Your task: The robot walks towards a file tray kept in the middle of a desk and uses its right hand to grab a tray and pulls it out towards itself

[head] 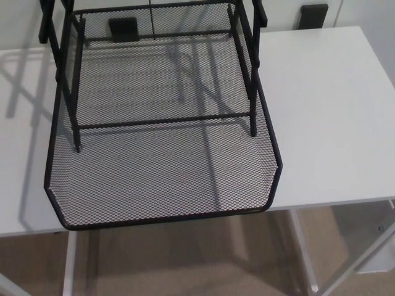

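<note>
Far left: bare white desk (24,123), crossed by the thin shadows of the rack's posts.
Left post: a black upright of the file tray frame (68,80) stands inside the mesh and comes down near the tray's left wall.
Mesh tray (160,179): the black wire-mesh tray sits left of the desk's middle, drawn well forward out of the frame; its front lip (166,219) hangs just past the desk's near edge.
Long axis: it runs from the far wall toward the robot, slightly skewed, so the pull direction is straight back toward the camera.
Cross bar (163,121): a frame rail spans the tray between the two front posts, about halfway along the mesh floor.
Right post: the matching upright (252,92) lands beside the tray's right wall.
Right of the tray: open desk top, with a small black block (313,15) on the wall behind it.
Below: beige floor and white desk legs (302,253).
Left hand: not in the picture; I cannot tell its state.
Right hand: also out of sight, so its pose and fingers cannot be told, nor which hand is nearer.
Judgement: the tray looks already pulled out; the task seems near done.
</note>
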Controlling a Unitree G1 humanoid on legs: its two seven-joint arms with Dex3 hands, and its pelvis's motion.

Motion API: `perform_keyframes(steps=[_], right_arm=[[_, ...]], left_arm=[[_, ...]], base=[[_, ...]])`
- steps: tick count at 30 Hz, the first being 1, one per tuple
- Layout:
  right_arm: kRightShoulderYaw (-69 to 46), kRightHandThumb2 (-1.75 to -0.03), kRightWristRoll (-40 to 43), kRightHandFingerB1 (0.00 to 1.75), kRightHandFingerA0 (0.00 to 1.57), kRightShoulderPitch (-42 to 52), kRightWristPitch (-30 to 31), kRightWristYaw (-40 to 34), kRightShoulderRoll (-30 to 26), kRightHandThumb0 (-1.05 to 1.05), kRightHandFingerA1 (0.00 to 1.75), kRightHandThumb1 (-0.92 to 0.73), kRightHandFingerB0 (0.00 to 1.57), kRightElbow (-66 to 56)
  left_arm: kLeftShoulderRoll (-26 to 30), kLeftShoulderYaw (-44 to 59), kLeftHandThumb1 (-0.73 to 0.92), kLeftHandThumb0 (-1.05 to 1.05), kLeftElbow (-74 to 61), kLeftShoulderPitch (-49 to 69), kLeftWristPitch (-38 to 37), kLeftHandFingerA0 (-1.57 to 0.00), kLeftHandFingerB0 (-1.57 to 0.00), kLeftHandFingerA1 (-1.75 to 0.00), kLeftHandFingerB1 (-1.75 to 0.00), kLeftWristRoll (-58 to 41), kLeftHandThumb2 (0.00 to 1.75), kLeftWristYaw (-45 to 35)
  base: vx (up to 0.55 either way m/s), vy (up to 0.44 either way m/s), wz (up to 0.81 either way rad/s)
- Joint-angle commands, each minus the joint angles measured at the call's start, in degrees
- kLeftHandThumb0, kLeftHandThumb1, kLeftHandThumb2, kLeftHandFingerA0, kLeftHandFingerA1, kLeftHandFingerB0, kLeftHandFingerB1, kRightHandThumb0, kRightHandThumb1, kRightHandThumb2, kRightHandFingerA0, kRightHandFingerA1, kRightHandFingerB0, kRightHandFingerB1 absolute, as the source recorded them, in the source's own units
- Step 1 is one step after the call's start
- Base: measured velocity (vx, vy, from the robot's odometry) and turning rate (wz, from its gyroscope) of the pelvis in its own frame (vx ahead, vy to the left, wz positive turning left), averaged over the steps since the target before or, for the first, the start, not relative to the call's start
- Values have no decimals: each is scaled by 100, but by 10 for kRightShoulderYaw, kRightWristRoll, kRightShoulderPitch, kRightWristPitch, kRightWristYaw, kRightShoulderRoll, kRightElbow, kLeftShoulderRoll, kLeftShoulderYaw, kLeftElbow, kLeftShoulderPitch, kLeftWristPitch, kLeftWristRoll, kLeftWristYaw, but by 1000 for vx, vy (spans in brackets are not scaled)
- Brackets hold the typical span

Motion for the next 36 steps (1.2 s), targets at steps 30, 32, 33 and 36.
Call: perform_keyframes(steps=[30, 32, 33, 36], right_arm=[[-7, -84, 30, 52, 4, 13, -7, -18, -15, -34, 54, -36, 0, -29], [-3, -83, 26, 52, 5, 14, -8, -20, -14, -33, 53, -35, 0, -27], [-3, -83, 26, 52, 5, 18, -13, -20, -13, -34, 53, -34, 0, -26], [3, -83, 21, 52, 5, 19, -4, -15, -21, -35, 53, -33, 0, -32]], left_arm=[[5, -27, 45, -25, -4, -33, -10, -29, -10, -54, -45, 29, 87, 15], [-1, -15, 57, -32, -3, -38, 8, -31, -20, -40, -36, 9, 65, 9], [-1, -16, 45, -21, 3, -40, 5, -27, -10, -53, -46, 10, 87, 9], [-2, -18, 58, -32, 17, -40, -14, -30, -21, -39, -36, 13, 65, 8]], base=[[0, 0, 0], [0, 0, 0], [0, 0, 0], [0, 0, 0]])
